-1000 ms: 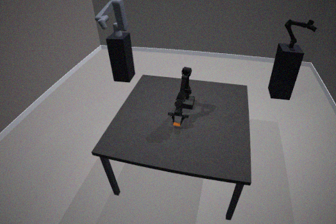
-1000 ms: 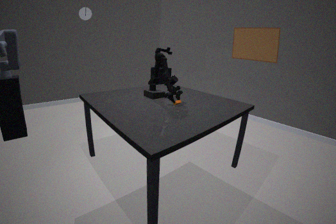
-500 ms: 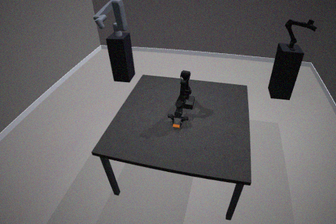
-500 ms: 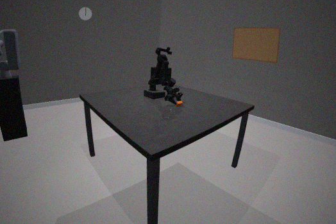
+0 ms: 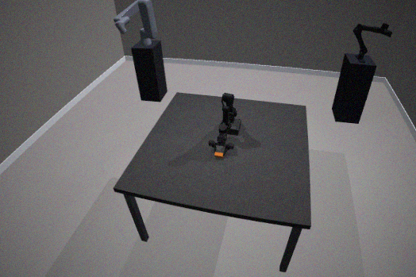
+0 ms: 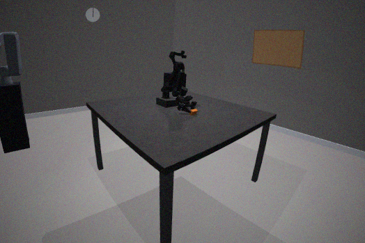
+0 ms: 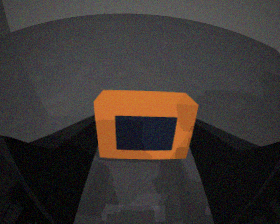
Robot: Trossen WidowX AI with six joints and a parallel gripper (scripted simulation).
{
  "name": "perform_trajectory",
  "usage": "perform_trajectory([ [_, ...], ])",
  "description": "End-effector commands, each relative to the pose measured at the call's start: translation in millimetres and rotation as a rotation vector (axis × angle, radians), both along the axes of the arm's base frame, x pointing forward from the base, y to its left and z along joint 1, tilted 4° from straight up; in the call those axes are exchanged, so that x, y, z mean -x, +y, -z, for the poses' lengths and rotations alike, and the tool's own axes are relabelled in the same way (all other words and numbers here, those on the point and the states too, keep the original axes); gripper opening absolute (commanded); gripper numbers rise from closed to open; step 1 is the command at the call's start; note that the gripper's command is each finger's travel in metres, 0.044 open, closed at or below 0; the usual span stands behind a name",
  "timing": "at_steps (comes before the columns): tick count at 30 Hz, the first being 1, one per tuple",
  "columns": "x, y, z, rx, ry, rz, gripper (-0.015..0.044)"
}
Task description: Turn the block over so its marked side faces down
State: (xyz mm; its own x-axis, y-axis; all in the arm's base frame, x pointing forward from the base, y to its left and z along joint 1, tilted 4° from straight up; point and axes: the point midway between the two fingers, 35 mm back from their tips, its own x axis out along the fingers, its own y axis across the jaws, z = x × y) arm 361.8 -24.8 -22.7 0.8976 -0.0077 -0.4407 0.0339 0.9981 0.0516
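Orange block point(image 7: 145, 125), the only one in view, is pinched in the hand point(image 5: 219, 148) low over the middle of the dark tabletop point(image 5: 262, 186); from the wrist view its dark blue marked face looks back toward the camera. I cannot tell whether it touches the surface. One black arm point(image 5: 227, 114) folds down from its base near the tabletop's centre. Away from the table stand two black pedestals point(image 5: 149, 70), each carrying one other arm. One round clock point(image 6: 92, 14) and one orange board point(image 6: 278, 48) hang on the walls.
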Motion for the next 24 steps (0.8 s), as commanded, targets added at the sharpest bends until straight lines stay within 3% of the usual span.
perform_trajectory([
  [1, 10.2, 1.4, 3.8, -0.004, -0.02, 0.002, 0.0],
  [23, 15.7, 2.1, -4.0, -0.002, -0.073, 0.003, 0.0],
  [24, 15.7, 2.1, -4.0, -0.002, -0.073, 0.003, 0.0026],
])
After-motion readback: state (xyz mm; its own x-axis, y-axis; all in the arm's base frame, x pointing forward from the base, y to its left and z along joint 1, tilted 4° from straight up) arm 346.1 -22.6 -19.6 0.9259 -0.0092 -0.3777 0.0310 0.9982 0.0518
